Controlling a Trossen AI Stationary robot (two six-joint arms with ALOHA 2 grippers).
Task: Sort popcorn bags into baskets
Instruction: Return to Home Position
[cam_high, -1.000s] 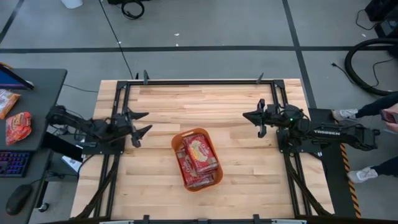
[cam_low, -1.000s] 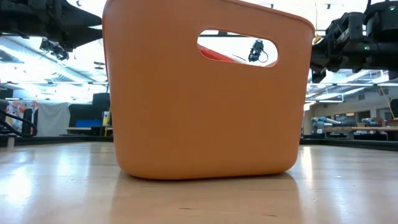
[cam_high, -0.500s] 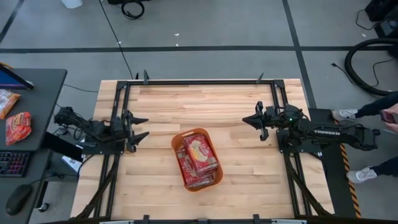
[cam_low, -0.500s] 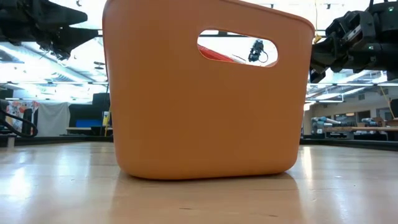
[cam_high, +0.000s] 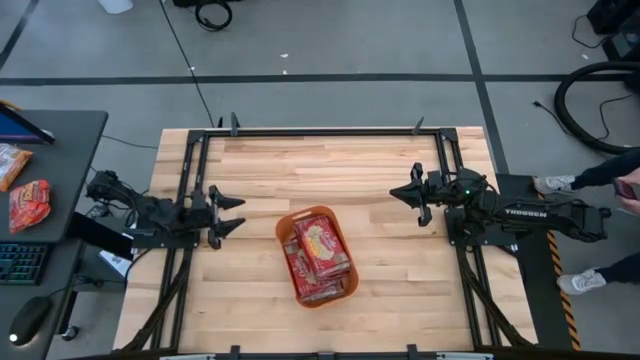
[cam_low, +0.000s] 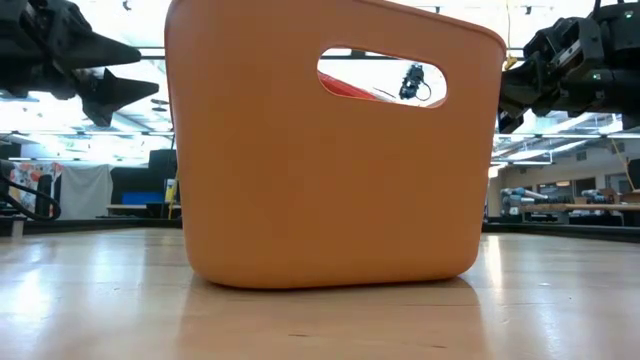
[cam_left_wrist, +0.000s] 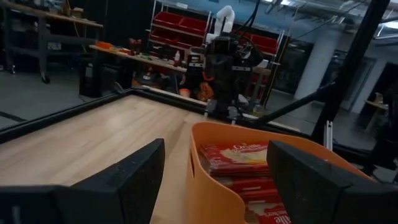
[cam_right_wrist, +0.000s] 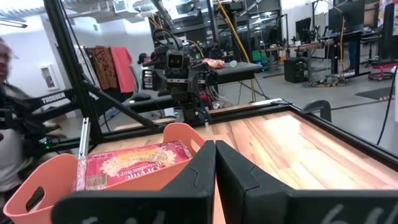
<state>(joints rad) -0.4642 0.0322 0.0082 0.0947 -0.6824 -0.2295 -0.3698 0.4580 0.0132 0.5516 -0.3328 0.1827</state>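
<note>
An orange basket (cam_high: 318, 256) stands on the wooden table just near of its middle; it fills the low view (cam_low: 330, 150). Several red popcorn bags (cam_high: 321, 248) lie stacked flat inside it, and they also show in the left wrist view (cam_left_wrist: 239, 158) and the right wrist view (cam_right_wrist: 134, 163). My left gripper (cam_high: 232, 212) hovers open, left of the basket and above the table (cam_left_wrist: 214, 180). My right gripper (cam_high: 408, 191) hovers shut, to the right of the basket and farther back (cam_right_wrist: 215, 155). Neither holds anything.
Black frame rails (cam_high: 320, 132) run round the table. Bare wood (cam_high: 330, 170) lies far of the basket. A desk on the left carries a red packet, an orange-and-white one and a keyboard (cam_high: 20, 262). A person (cam_high: 600, 175) stands beyond the right edge.
My left gripper has drifted a little toward the table's near edge and come lower, staying open. The right arm, the basket and the bags have kept still.
</note>
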